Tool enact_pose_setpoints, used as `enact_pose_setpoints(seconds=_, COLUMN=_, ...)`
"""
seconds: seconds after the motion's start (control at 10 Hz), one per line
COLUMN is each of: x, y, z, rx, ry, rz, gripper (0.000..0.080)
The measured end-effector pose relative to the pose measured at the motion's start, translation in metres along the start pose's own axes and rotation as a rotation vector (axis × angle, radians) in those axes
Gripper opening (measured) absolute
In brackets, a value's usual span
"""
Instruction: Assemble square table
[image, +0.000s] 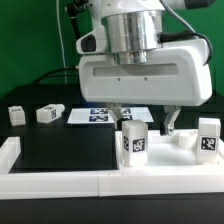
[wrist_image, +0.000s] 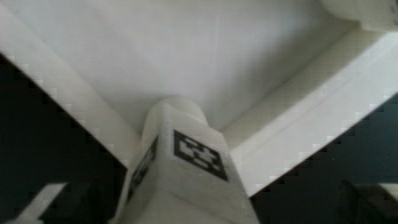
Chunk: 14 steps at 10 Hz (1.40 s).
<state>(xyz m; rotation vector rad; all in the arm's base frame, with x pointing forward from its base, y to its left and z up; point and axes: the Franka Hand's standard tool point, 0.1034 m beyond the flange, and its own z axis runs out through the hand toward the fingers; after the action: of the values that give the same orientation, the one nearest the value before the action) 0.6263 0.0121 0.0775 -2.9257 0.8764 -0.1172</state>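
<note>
The white square table top (image: 170, 155) lies at the exterior view's right, in the corner of the border bars. One white tagged leg (image: 133, 143) stands upright in its near left corner, and a second leg (image: 208, 137) stands at its right side. Two loose legs (image: 15, 114) (image: 48, 114) lie on the black table at the far left. My gripper (image: 147, 122) hangs just over the first leg, and its fingers look spread wider than the leg. In the wrist view this leg (wrist_image: 187, 160) rises from the rimmed top's corner (wrist_image: 160, 60) toward my gripper (wrist_image: 205, 215).
The marker board (image: 110, 116) lies behind the gripper. Long white border bars run along the front (image: 60, 180) and the left (image: 8, 152). A green wall stands at the back.
</note>
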Motion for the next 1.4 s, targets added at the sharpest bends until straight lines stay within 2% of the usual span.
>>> enact_pose_setpoints(seconds=0.3, x=0.0030, y=0.0071, z=0.0074, rx=-0.038, ry=0.023, rz=-0.399, gripper=0.0649)
enact_pose_setpoints(seconds=0.6, x=0.0054, y=0.0112, z=0.0063, rx=-0.041, ry=0.020, rz=-0.594, gripper=0.0649)
enact_pose_setpoints(seconds=0.7, x=0.0052, y=0.0116, z=0.0070, rx=-0.042, ry=0.019, rz=-0.593, gripper=0.0563)
enact_pose_setpoints(seconds=0.8, x=0.0052, y=0.0116, z=0.0072, rx=-0.041, ry=0.019, rz=-0.552, gripper=0.0429)
enact_pose_setpoints(seconds=0.9, x=0.0052, y=0.0118, z=0.0072, rx=-0.041, ry=0.019, rz=-0.547, gripper=0.0429)
enact_pose_setpoints(seconds=1.0, x=0.0051, y=0.0116, z=0.0072, rx=-0.040, ry=0.020, rz=-0.495, gripper=0.0288)
enact_pose_setpoints(seconds=1.4, x=0.0053, y=0.0117, z=0.0072, rx=-0.036, ry=0.025, rz=-0.218, gripper=0.0288)
